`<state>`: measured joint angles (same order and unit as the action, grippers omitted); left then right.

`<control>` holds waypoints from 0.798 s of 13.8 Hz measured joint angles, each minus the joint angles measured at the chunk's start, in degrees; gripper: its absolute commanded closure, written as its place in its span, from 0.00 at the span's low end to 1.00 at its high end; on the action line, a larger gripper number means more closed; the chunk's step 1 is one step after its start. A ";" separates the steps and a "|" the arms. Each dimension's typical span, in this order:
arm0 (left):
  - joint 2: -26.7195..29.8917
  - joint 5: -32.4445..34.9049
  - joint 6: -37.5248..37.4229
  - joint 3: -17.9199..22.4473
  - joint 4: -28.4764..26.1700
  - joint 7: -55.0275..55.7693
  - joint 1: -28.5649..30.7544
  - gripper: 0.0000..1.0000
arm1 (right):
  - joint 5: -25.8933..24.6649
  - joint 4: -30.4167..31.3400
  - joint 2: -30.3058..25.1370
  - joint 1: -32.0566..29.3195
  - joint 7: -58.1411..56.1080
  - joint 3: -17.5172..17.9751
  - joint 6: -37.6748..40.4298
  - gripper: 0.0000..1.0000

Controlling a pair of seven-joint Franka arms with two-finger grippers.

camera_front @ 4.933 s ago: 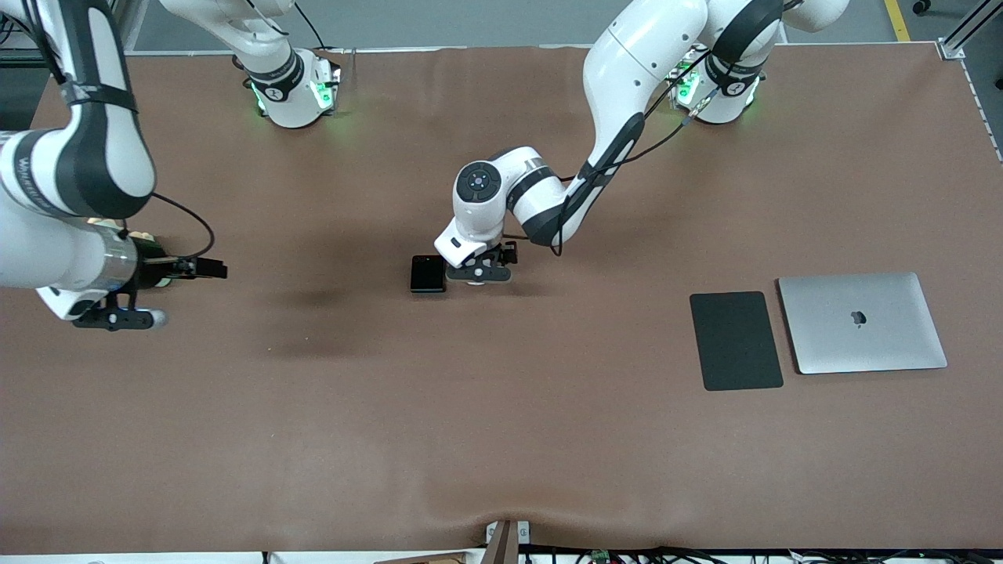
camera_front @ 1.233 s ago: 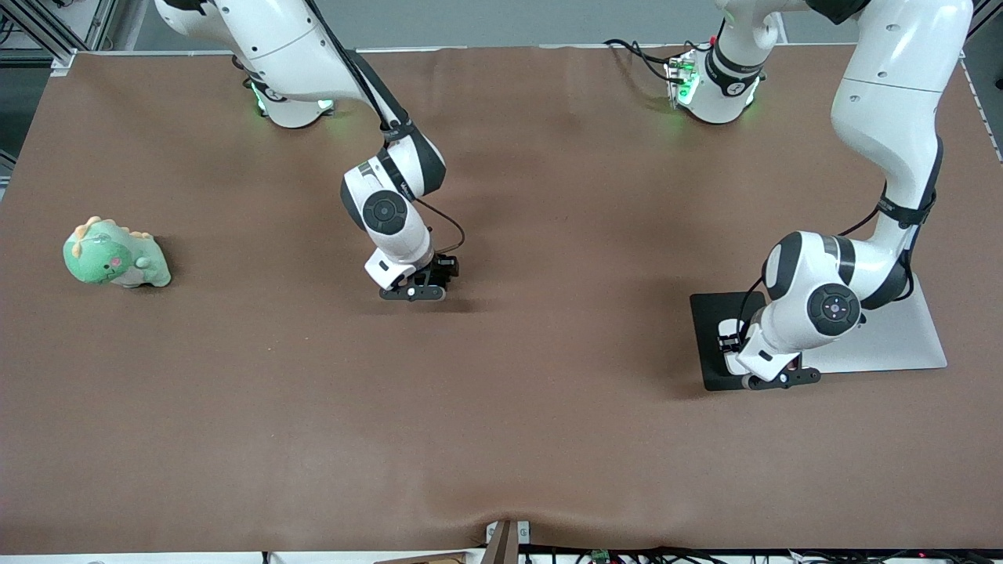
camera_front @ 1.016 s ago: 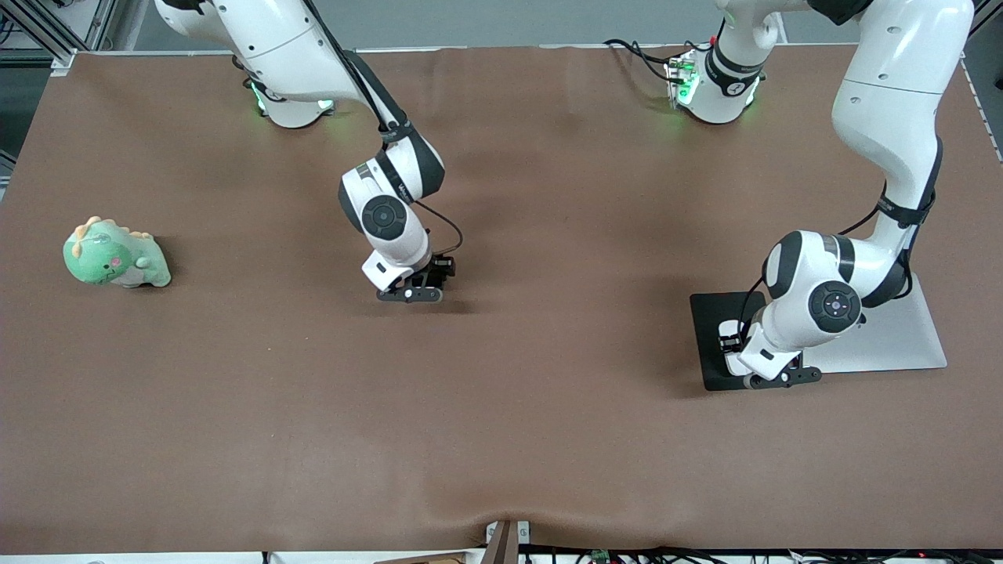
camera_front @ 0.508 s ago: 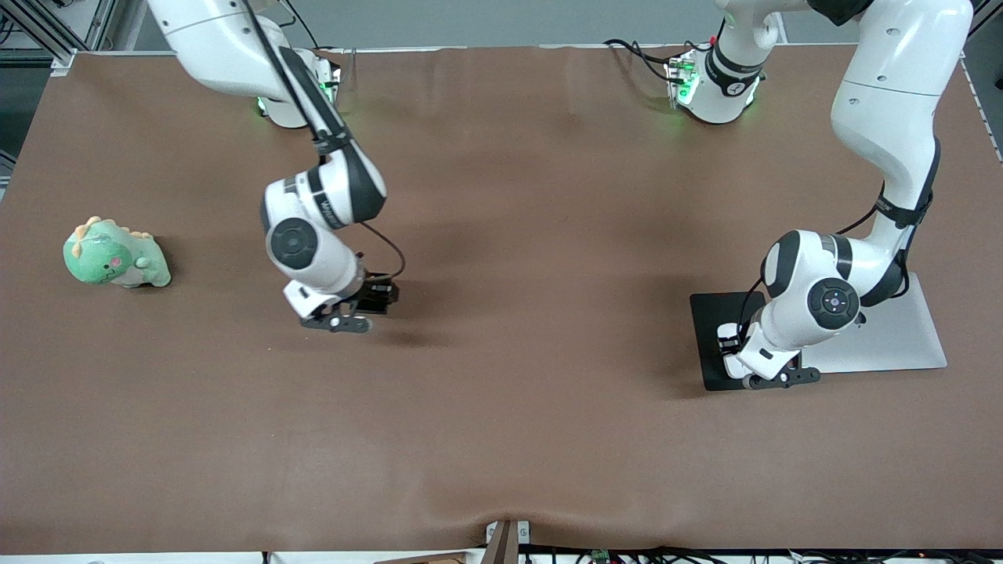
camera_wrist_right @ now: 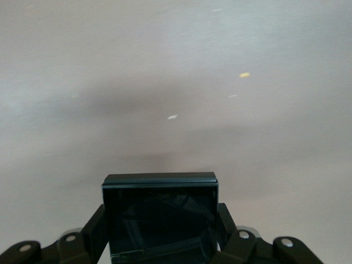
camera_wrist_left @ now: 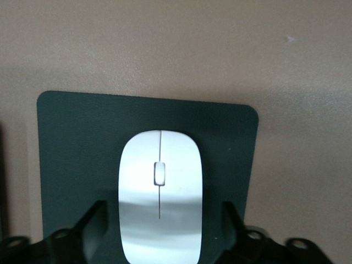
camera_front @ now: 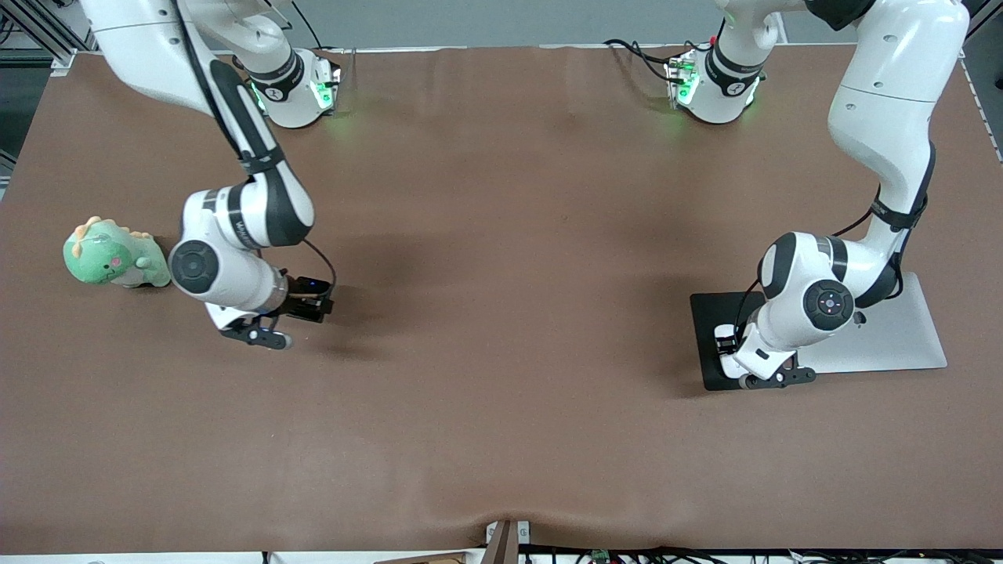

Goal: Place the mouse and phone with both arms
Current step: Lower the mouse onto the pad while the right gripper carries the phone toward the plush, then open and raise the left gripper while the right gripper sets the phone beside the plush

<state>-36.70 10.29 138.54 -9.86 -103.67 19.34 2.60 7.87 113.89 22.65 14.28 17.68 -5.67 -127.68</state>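
Observation:
The white mouse (camera_wrist_left: 159, 192) lies on the black pad (camera_wrist_left: 71, 143). My left gripper (camera_wrist_left: 163, 208) is low over the mouse and open, with a finger standing clear of it on each side. In the front view this gripper (camera_front: 764, 377) is over the pad's (camera_front: 713, 313) end nearer the camera. My right gripper (camera_wrist_right: 160, 220) is shut on the black glossy phone (camera_wrist_right: 159, 198) and holds it flat above bare table. In the front view this gripper (camera_front: 262, 337) is beside the green plush toy, and the phone shows between its fingers there.
A green plush dinosaur (camera_front: 114, 254) sits toward the right arm's end of the table. A closed silver laptop (camera_front: 901, 345) lies next to the pad toward the left arm's end, partly under the left arm.
My right arm has carried the phone from mid-table toward the plush toy. My left gripper has opened and let go of the mouse on the pad.

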 measured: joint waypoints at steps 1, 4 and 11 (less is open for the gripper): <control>0.00 0.00 0.10 -0.03 0.01 0.00 0.00 0.00 | 0.00 0.46 -0.29 -1.77 -1.91 -0.01 0.03 1.00; 0.52 0.00 0.43 -0.23 0.20 0.00 0.00 0.00 | 0.00 1.88 -1.02 -6.69 -7.46 -0.06 -0.02 1.00; 12.09 0.00 -11.55 -0.62 0.74 -4.51 0.00 0.00 | 0.00 5.53 -1.30 -14.95 -18.72 -0.05 -2.79 1.00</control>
<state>-24.61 10.29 126.99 -10.48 -102.93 14.84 2.60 7.86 119.42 21.36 -0.67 -1.04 -5.72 -130.47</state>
